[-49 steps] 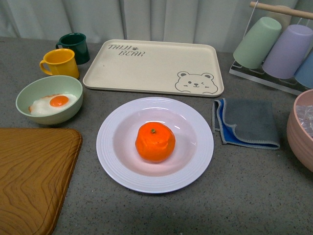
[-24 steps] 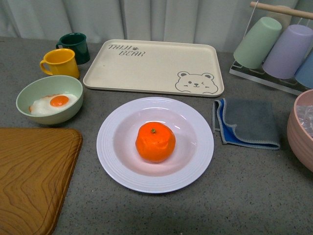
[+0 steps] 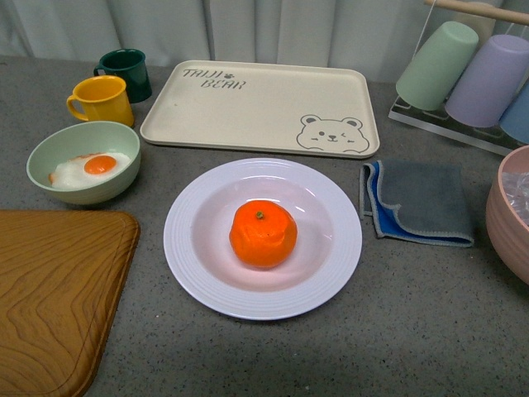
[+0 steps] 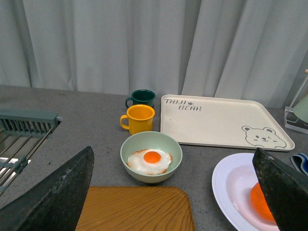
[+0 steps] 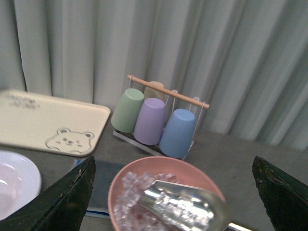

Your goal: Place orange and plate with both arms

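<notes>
Left wrist view: orange [image 4: 260, 208] on plate [image 4: 222, 185]; past pincer [image 4: 173, 150]

In the left wrist view, our left gripper [image 4: 173, 153] kept its two dark, rough, wedge-shaped fingers [image 4: 57, 192] spread wide at opposite edges of the frame, clasping nothing. Our right gripper [image 5: 173, 159] showed matching dark fingers [image 5: 62, 197], equally wide apart and empty.
</notes>
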Motion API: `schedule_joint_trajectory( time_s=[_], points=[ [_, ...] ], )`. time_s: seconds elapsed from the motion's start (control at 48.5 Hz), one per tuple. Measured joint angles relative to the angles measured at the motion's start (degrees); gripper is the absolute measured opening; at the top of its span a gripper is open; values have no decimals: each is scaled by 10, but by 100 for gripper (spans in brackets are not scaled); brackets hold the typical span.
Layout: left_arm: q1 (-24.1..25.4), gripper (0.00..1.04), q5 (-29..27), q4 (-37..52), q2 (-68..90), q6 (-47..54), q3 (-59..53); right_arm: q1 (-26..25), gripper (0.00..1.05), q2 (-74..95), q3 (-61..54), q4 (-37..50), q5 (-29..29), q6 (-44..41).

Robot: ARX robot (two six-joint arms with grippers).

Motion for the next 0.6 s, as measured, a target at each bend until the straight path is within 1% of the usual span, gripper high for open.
schedule_joint_trajectory(
  time_s=[0.062, 0.103, 0.165, 0.227, 0.288, 0.309, 0.371, 0.453, 0.598],
  points=[
    [0, 98, 0, 0, 0, 0, 0, 46, 95, 60, 2, 50, 23, -108],
    [0, 98, 0, 0, 0, 0, 0, 69, 95, 125, 7, 93, 42, -128],
    [0, 98, 0, 0, 0, 0, 0, 99, 95, 233, 22, 161, 61, -116],
    [0, 98, 0, 0, 0, 0, 0, 119, 95, 330, 41, 214, 65, -81],
    [0, 98, 0, 0, 0, 0, 0, 134, 95, 453, 71, 256, 53, -19],
    [0, 98, 0, 0, 0, 0, 0, 136, 95, 497, 82, 264, 45, 13],
    [0, 98, 0, 0, 0, 0, 0, 136, 95, 591, 107, 274, 26, 80],
    [0, 98, 0, 0, 0, 0, 0, 131, 95, 668, 130, 287, 8, 141],
    [0, 98, 0, 0, 0, 0, 0, 122, 95, 772, 167, 294, -25, 221]
  ],
)
